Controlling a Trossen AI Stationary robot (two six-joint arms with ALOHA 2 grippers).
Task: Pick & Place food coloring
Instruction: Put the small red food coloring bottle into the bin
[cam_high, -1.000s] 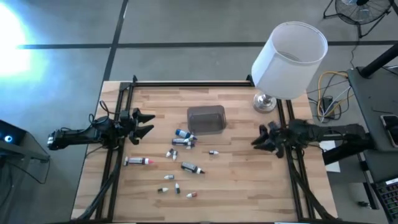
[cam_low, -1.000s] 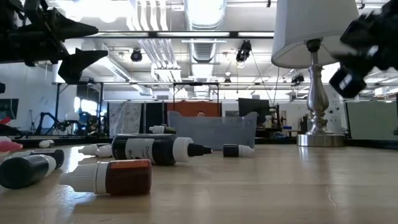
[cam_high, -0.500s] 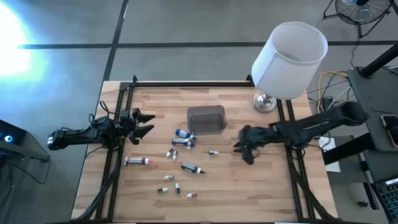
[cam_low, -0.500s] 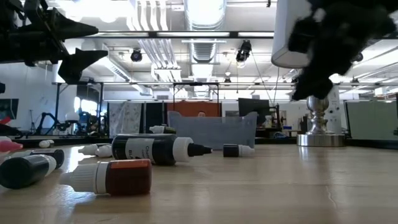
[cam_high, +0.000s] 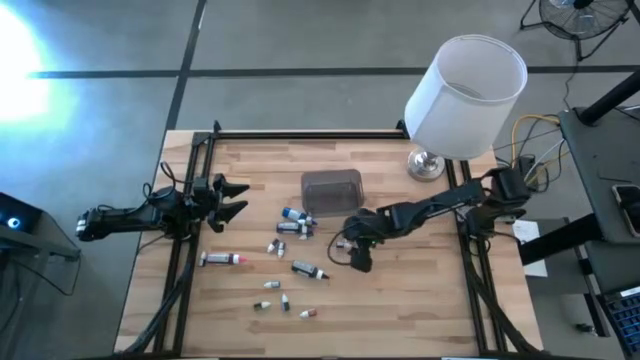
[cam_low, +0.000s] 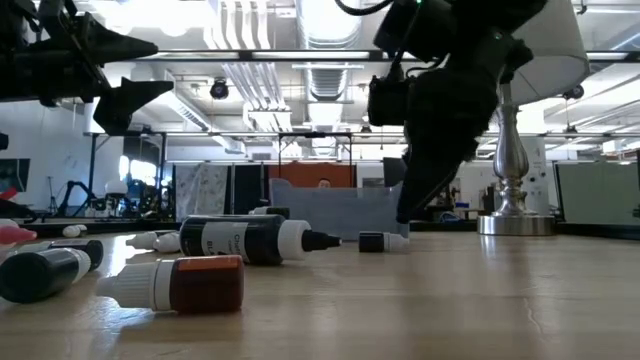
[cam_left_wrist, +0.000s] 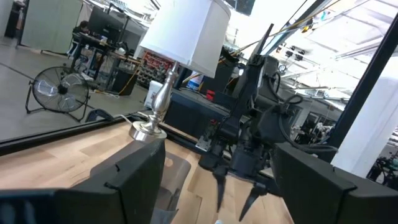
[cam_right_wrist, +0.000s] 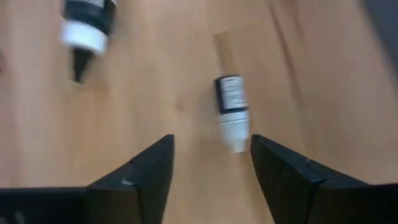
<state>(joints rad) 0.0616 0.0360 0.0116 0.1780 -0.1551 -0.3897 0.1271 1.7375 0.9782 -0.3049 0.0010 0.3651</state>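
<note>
Several small food coloring bottles and tubes lie on their sides around the wooden table's middle, among them a tiny white-capped bottle (cam_high: 343, 244) (cam_right_wrist: 231, 109) and a larger dark one (cam_high: 308, 268) (cam_right_wrist: 87, 31). My right gripper (cam_high: 358, 260) (cam_right_wrist: 211, 171) hangs open over the table, slanting down, just short of the tiny bottle's white cap, with nothing between its fingers. My left gripper (cam_high: 236, 198) waits open at the table's left edge, above the table.
A grey translucent tub (cam_high: 332, 190) stands behind the bottles. A lamp with a white shade (cam_high: 465, 85) has its base (cam_high: 426, 165) at the far right corner. A pink-tipped tube (cam_high: 221, 259) lies toward the left. Black frame rails run along the table's edges.
My right gripper has swung out from the table's right edge toward the middle, tipping from nearly level to pointing steeply down, and now hangs beside the tiny white-capped bottle. The bottles have not moved.
</note>
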